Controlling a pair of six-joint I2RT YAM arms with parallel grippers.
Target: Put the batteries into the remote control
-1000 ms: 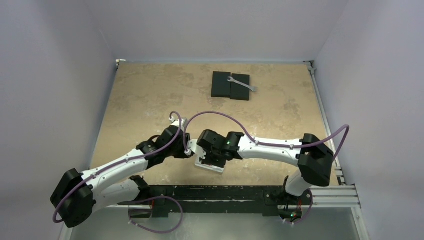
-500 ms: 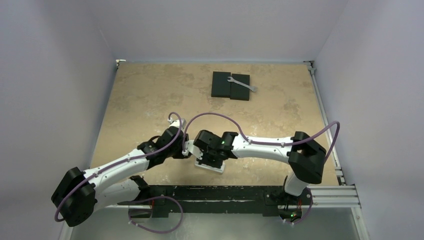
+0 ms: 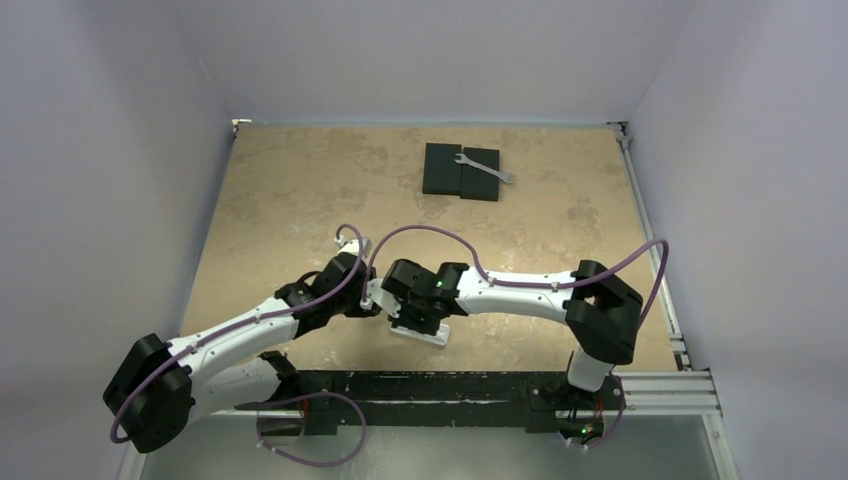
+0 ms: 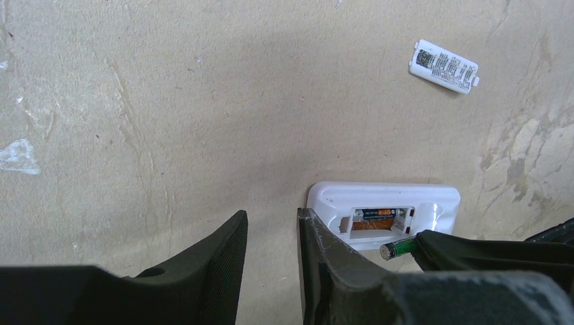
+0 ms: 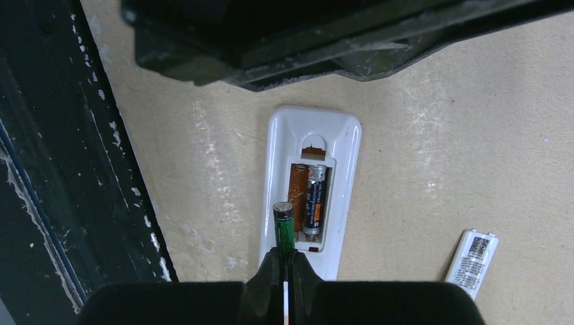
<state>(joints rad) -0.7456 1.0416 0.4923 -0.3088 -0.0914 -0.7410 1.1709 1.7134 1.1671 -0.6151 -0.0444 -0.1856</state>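
The tabletop [image 3: 280, 200] is partly hidden by two arms that meet over its near middle, and in the top view they cover most of what lies there. Two flat black blocks [image 3: 461, 171] sit side by side at the far middle, with one silver wrench [image 3: 484, 169] lying across the right-hand one. In the top view only a white corner of the single remote [image 3: 425, 335] shows under the right wrist. The wrist views show the remote lying back up and flat on the tabletop, with its recess uncovered. The left tool [image 4: 271, 264] is cut off by the bottom of its own view. Its jaws stand apart with bare tabletop between them and hold nothing. One finger is right at the end of the remote [image 4: 379, 196], but I cannot tell whether it touches. The right tool [image 5: 284, 267] is clamped on one end of the green battery [image 5: 284, 227], which sticks out over the near end of the remote [image 5: 338, 156]. It lines up with the orange-lined slot, and whether it touches the remote is unclear. One loose white cover [image 5: 472, 263], label up, lies on the tabletop apart from the remote and is hidden in the top view. Two batteries are in view. The other one, the black battery [image 5: 315, 200], sits in the recess beside the orange slot.
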